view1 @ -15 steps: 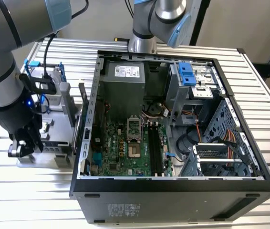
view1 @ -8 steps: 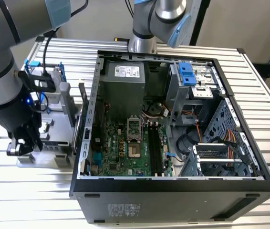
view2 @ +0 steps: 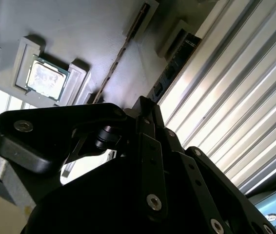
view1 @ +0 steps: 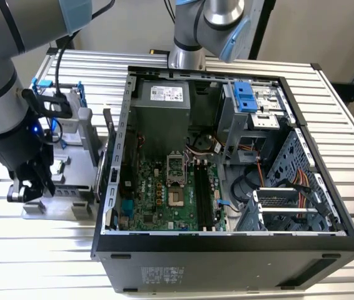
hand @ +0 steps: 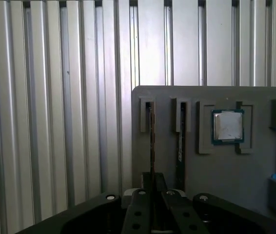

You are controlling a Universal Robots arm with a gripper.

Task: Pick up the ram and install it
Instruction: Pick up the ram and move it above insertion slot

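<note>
Two ram sticks stand on edge in slots of a grey tray [hand: 255, 175]. In the first wrist view, one ram [hand: 151, 136] runs straight in line with my gripper [hand: 152, 181], and the other ram [hand: 181, 141] lies beside it. The second wrist view shows the first ram [view2: 121, 51] as a thin edge passing beside my gripper [view2: 147, 105], fingers drawn together. I cannot tell whether they touch it. In the exterior view, my gripper [view1: 32, 195] hangs over the tray [view1: 64, 194], at the exterior view's left of the open computer case [view1: 227, 240].
A square processor chip [hand: 228, 126] sits in a pocket of the tray beside the sticks. Inside the case lies the green motherboard [view1: 164, 194] with its long dark memory slots [view1: 205, 197]. A second robot arm [view1: 208, 25] stands behind the case. The table is ribbed aluminium.
</note>
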